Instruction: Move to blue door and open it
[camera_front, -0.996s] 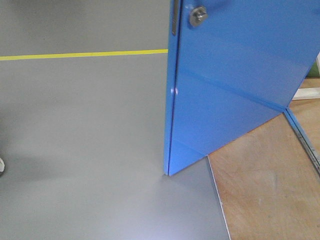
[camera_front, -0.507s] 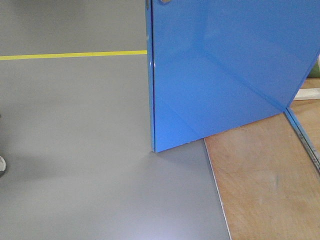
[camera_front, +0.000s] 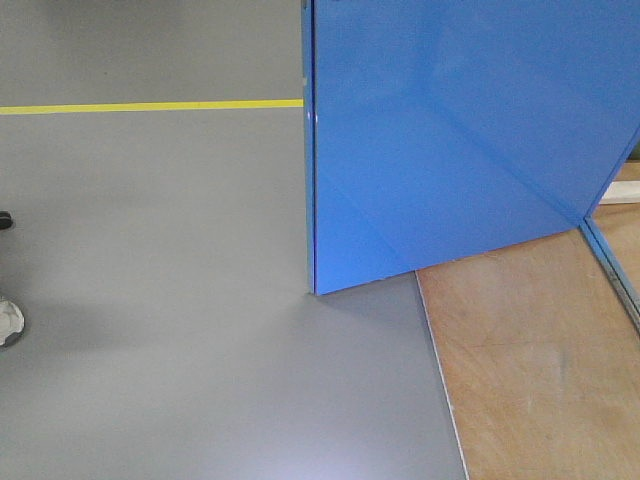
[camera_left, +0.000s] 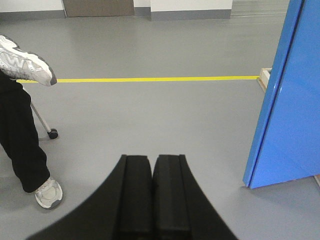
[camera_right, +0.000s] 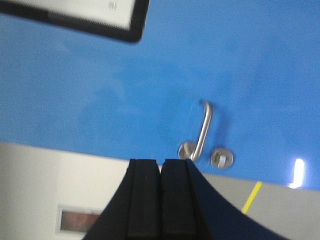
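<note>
1. 2 black grippers show, each at 6 o'clock in its own wrist view.
2. The left gripper (camera_left: 152, 161) has its fingers pressed together with nothing between them. It hangs over the grey floor (camera_left: 150, 115).
3. The right gripper (camera_right: 160, 163) is also closed on nothing and points at the door (camera_right: 125, 80).
4. In the right wrist view, the steel handle (camera_right: 204, 127) sits near the centre, just past the fingertips. The round lock (camera_right: 221, 158) is beside it. Whether the gripper touches either cannot be told.
5. In the front view, the glossy blue door fills 12 to 3 o'clock. Its free edge stands upright near the centre, and its lower corner is over the floor, just beside a wooden board (camera_front: 540, 370) at 5 o'clock.
6. A yellow line (camera_front: 150, 105) runs from 10 o'clock across to the door's edge.
7. In the left wrist view, the door stands at 3 o'clock. A person's black trouser leg (camera_left: 20, 140) and white shoe (camera_left: 48, 192) are at 8 o'clock.
</note>
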